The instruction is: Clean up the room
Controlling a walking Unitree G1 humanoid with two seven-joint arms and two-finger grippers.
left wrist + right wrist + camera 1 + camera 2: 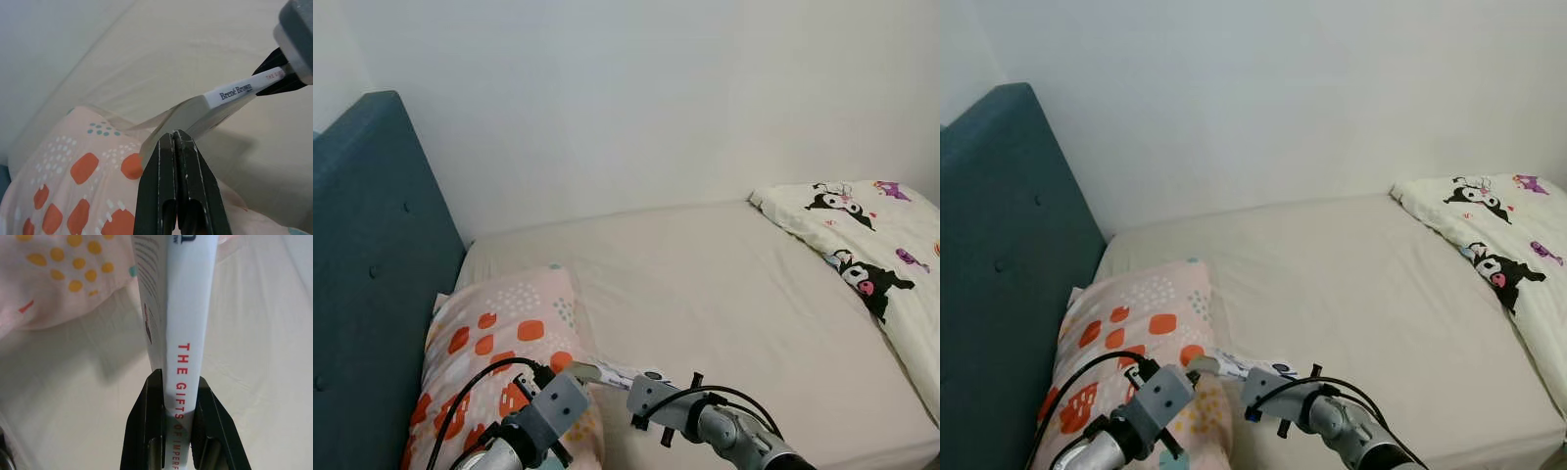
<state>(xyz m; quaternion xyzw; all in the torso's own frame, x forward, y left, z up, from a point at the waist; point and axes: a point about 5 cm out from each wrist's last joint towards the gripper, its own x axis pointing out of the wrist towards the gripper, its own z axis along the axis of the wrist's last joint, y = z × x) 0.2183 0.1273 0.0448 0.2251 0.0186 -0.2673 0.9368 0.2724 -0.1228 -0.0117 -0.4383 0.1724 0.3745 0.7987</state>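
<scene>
A white paperback book hangs low over the bed's near edge, beside a pink pillow with orange spots. My right gripper is shut on the book's spine, which carries red lettering. My left gripper is shut, its fingertips holding nothing, in front of the book's end. In the eye views both wrists meet at the bottom centre, with the left gripper near one end of the book and the right gripper holding the other.
The beige mattress stretches ahead to a white wall. A blue padded headboard stands at the left. A cream blanket with cartoon figures lies along the right side.
</scene>
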